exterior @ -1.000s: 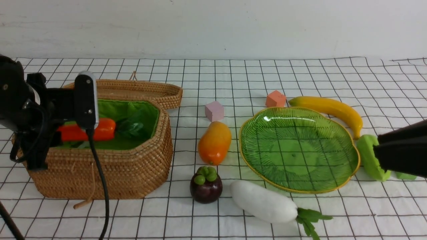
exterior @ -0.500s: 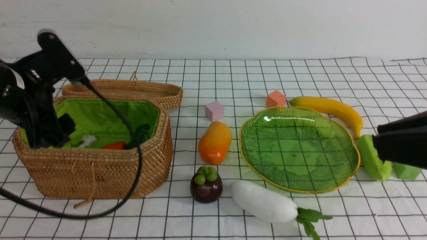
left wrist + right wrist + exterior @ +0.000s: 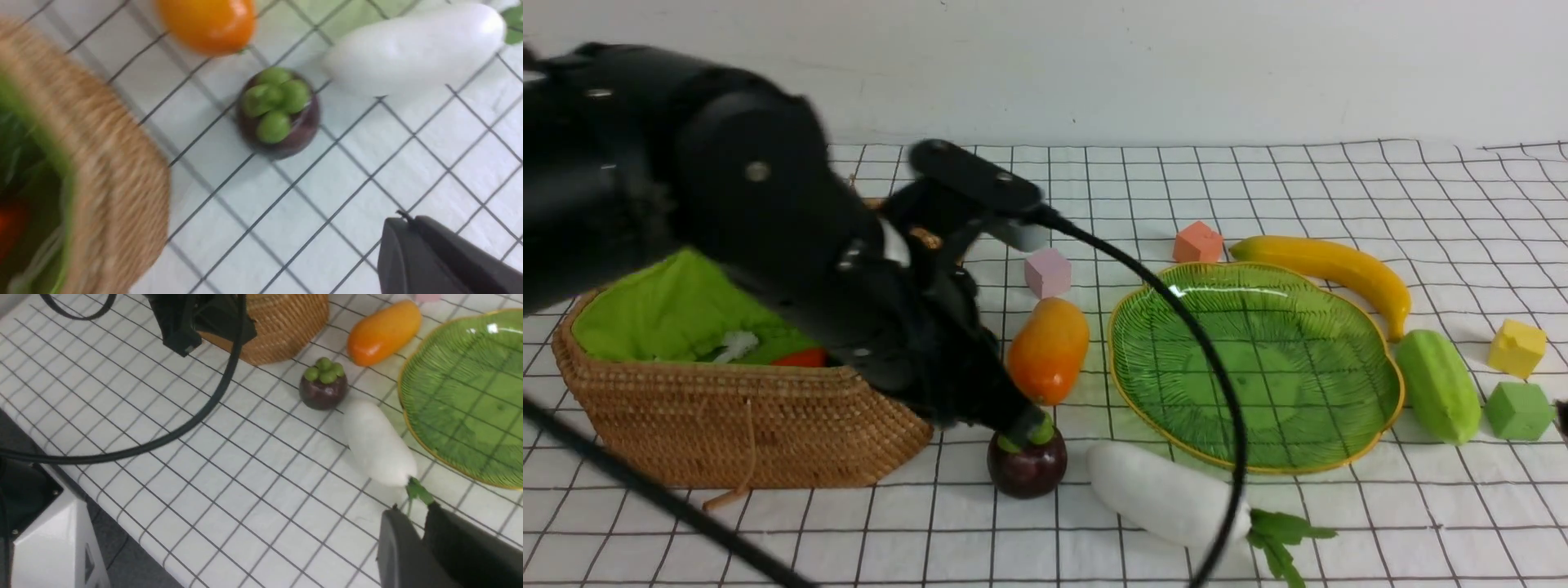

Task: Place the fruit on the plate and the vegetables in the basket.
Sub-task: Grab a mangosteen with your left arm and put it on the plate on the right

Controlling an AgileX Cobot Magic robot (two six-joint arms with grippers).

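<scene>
My left gripper (image 3: 1021, 425) is shut and empty, its tip still well short of the green cap of the purple mangosteen (image 3: 1027, 469) (image 3: 278, 114). The orange mango (image 3: 1048, 349) lies behind it and the white radish (image 3: 1168, 494) to its right. The green plate (image 3: 1258, 367) holds nothing. The banana (image 3: 1331, 265) and the cucumber (image 3: 1439, 384) lie by its rim. The carrot (image 3: 800, 358) rests in the basket (image 3: 727, 425). My right gripper (image 3: 410, 508) hovers high up, off to the right, a narrow gap between its fingers and nothing in it.
Small cubes stand about: pink (image 3: 1048, 272), orange (image 3: 1198, 242), yellow (image 3: 1516, 347), green (image 3: 1517, 410). My left arm and its cable (image 3: 1225, 392) cross over the basket and the plate's near edge. The table's front edge shows in the right wrist view.
My left arm has left the carrot in the basket, swung right toward the mangosteen, and shut. My right arm has drawn back from the cucumber, out of the front view.
</scene>
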